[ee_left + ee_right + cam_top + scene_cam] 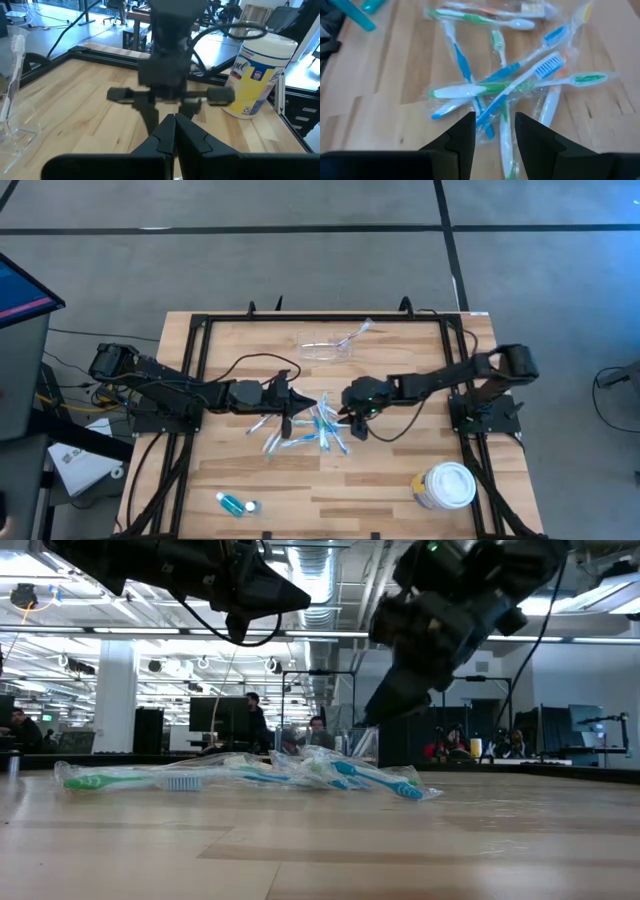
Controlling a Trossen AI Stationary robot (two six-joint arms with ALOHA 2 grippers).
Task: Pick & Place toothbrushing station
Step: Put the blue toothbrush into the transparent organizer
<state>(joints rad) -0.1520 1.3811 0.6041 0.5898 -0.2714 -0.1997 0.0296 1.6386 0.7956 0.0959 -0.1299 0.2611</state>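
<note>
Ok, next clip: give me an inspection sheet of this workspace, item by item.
Surface: wooden table in a black frame.
Job's things: clear toothbrushing station at the far edge, one toothbrush in it; pile of wrapped toothbrushes mid-table.
Clutter: white-lidded wipes tub near the right front; small teal item near the left front.
Grippers: left gripper, jaws shut, above the pile's left side; right gripper, jaws open, over the pile, holding nothing.
Cables: black cables along both arms; loose wires off the table's left.
Surroundings: open office with seated people behind; grey floor.
</note>
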